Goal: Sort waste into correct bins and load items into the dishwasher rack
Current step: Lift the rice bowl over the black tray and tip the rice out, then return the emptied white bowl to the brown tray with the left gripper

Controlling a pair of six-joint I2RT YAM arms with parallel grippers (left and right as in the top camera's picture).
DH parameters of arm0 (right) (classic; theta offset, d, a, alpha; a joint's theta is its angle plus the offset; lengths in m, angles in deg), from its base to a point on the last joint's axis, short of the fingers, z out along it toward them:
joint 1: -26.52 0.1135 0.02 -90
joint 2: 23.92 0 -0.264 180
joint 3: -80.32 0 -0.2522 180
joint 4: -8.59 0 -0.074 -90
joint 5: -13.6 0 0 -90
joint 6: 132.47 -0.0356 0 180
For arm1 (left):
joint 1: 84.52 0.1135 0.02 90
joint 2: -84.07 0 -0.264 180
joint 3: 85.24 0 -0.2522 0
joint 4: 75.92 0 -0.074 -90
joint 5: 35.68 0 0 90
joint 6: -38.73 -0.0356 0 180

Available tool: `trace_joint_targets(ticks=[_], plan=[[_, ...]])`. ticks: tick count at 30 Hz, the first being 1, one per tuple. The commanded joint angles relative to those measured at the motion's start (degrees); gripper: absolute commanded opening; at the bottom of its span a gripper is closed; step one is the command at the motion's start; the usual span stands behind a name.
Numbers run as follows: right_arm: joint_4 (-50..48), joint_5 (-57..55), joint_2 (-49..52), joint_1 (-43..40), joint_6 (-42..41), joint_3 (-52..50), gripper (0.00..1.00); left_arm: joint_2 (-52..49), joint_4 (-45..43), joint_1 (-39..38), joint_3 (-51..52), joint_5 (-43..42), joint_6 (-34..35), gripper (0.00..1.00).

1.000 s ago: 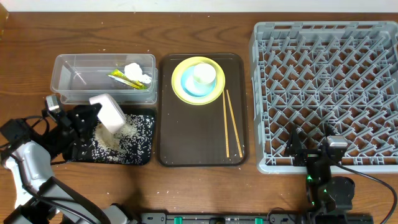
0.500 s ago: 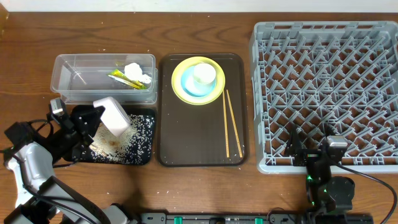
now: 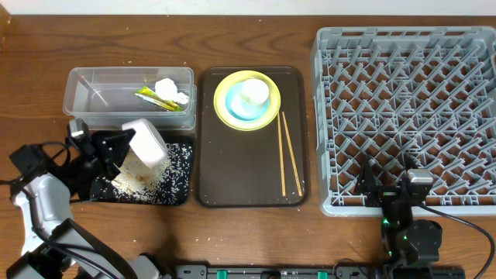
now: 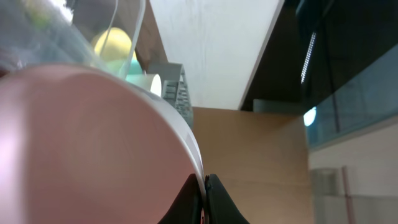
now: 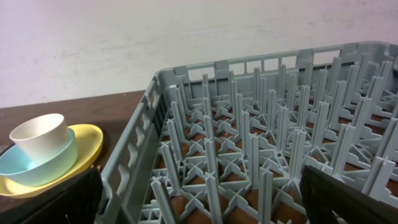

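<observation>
My left gripper (image 3: 122, 142) (image 4: 204, 190) is shut on the rim of the white bowl (image 3: 146, 142) (image 4: 81, 143) and holds it tipped on its side over the black tray (image 3: 180, 190). Whitish rice crumbs (image 3: 143, 175) lie spread in that tray. The clear tub (image 3: 101, 97) holds a crumpled white tissue (image 3: 168, 87) and a yellow-green wrapper (image 3: 155, 98). The yellow plate (image 3: 223, 112), light blue bowl (image 3: 232, 105) and small white cup (image 3: 254, 91) are stacked on the brown serving tray (image 3: 240, 167), beside the chopsticks (image 3: 287, 151). My right gripper (image 3: 390, 190) (image 5: 199, 199) is open at the grey rack's (image 3: 411, 101) front edge.
The grey rack (image 5: 249, 143) fills the right side of the table, its pegs upright. The right wrist view also shows the cup (image 5: 40, 137), blue bowl (image 5: 37, 168) and plate (image 5: 87, 140) to the left of the rack.
My left gripper has carried the white bowl to the right and slightly up over the black tray, and more rice now lies in the tray. The right arm has not moved.
</observation>
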Motion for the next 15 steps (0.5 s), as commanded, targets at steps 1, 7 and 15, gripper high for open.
trace_joint_targets(ticks=[1,7,15], plan=[[0.17,-0.35,-0.13,0.26,-0.42,-0.07,0.99,0.02,1.18,-0.11,0.02,-1.4,3.23,0.06],[0.17,-0.35,-0.13,0.26,-0.44,-0.07,0.99,2.71,6.21,-0.59,0.04,-1.4,1.42,0.06],[0.17,-0.35,-0.13,0.26,-0.44,-0.07,0.99,8.98,4.74,-6.38,-0.46,6.47,5.75,0.06]])
